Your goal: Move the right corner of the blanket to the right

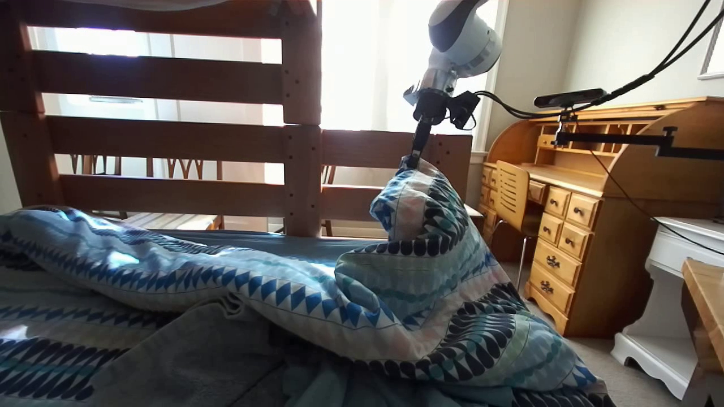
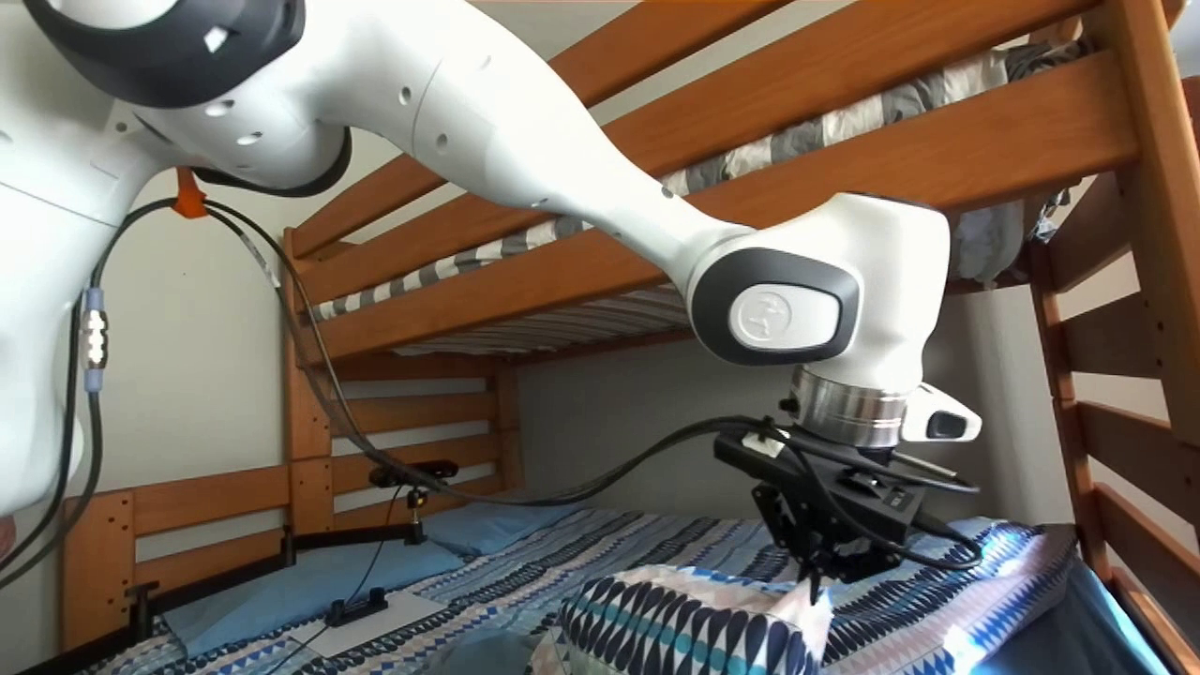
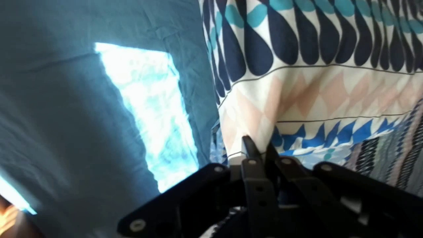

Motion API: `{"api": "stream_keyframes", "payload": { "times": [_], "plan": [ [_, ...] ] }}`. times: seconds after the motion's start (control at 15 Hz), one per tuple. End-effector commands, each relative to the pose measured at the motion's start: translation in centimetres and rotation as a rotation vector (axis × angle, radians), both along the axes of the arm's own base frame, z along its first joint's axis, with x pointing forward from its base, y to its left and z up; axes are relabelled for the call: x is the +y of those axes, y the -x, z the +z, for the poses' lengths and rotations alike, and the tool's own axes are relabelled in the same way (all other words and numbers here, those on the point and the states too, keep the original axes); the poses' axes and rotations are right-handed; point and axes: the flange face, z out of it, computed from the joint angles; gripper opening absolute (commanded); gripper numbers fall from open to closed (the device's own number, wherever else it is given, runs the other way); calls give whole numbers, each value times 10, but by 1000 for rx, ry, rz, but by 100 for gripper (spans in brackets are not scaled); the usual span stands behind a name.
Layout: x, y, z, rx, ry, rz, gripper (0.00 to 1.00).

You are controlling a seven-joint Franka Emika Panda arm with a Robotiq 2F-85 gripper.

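Blanket corner (image 1: 416,212) in tool (image 1: 414,161), exposed sheet (image 3: 76,109) alongside

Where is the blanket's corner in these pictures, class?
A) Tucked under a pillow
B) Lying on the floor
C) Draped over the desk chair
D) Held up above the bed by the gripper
D, because in an exterior view the blanket's corner forms a raised peak just below the gripper, and the wrist view shows it pinched between the fingers.
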Motion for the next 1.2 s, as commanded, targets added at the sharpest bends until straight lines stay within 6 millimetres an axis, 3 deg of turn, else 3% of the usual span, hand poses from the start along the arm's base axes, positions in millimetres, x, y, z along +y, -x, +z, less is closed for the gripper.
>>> {"api": "stream_keyframes", "payload": {
  "times": [0.0, 0.27, 0.53, 1.13],
  "plan": [
    [-48, -38, 4, -58, -6, -182, 1],
    [-93, -57, 6, -81, 39, -384, 1],
    [-128, -60, -2, -84, 66, -586, 1],
    [-174, -56, -11, -116, 166, -988, 1]
  ]
}}
